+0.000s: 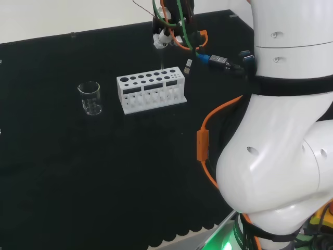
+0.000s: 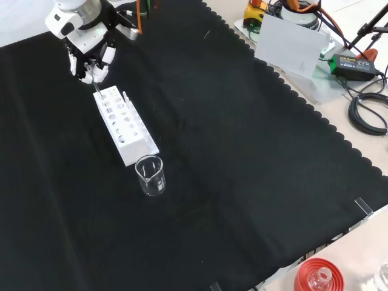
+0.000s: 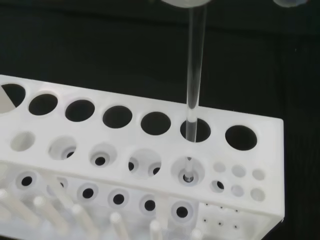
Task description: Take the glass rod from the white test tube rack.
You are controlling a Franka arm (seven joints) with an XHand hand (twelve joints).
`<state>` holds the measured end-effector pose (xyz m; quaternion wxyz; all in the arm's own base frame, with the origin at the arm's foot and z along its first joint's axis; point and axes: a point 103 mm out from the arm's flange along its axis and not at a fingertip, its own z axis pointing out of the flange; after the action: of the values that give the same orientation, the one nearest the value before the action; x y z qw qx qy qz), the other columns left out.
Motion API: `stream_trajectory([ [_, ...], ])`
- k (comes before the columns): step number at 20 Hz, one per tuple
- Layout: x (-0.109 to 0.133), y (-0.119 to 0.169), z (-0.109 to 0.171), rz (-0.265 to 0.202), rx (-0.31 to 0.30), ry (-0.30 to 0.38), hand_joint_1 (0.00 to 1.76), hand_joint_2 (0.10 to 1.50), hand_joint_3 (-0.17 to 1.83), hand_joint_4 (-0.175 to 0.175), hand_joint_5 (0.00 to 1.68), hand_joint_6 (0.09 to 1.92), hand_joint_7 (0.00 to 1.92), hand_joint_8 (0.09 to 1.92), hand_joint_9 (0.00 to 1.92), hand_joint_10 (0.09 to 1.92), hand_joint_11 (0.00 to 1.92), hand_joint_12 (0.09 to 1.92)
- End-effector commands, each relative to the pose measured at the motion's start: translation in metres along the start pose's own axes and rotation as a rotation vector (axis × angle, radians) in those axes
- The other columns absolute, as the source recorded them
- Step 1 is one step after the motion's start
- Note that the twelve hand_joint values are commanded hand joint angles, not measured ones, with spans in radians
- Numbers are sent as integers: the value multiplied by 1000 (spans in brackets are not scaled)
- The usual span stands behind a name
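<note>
Clear slender glass rod (image 3: 194, 75) upright in holed white rack (image 3: 150, 165), fingers (image 2: 91, 65) pinching it.

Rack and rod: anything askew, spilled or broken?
Nothing stands out. The rack sits flat on the cloth, and the rod stands upright through one hole near the rack's end, its tip in the seat below. The beaker beside the rack is upright. The hand is above the rod.

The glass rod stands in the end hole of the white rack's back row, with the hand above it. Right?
Not quite: the glass rod stands in the second hole from the end of the white rack, as the wrist view shows. The hand is above it.
</note>
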<state>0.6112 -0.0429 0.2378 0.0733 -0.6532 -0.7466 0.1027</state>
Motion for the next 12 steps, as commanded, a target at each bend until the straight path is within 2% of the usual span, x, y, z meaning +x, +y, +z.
stream_trajectory([
  [1, -3, -6, -3, 20, -88, -44, 1290, 1044, 9, -175, 1007, 854, 1252, 712, 1632, 197, 1587, 528],
  [5, 2, -5, -10, 16, -74, -83, 1298, 1025, 0, -175, 1131, 727, 1227, 701, 1730, 254, 1614, 548],
  [6, 3, -6, -7, 34, -50, -110, 1299, 1022, -1, -175, 1148, 711, 1224, 697, 1743, 266, 1620, 560],
  [7, 12, -7, -13, 28, -60, -129, 1300, 1020, -2, -175, 1157, 701, 1223, 695, 1757, 277, 1626, 570],
  [8, 15, -9, -15, 27, -66, -135, 1301, 1019, -6, -175, 1168, 685, 1229, 684, 1764, 291, 1628, 584],
  [9, 17, -7, -19, 21, -51, -100, 1303, 1018, -9, -175, 1176, 674, 1233, 675, 1769, 302, 1628, 594],
  [12, 14, -13, -29, 17, -119, -87, 1305, 1017, -14, -175, 1185, 658, 1240, 664, 1781, 319, 1632, 609],
])
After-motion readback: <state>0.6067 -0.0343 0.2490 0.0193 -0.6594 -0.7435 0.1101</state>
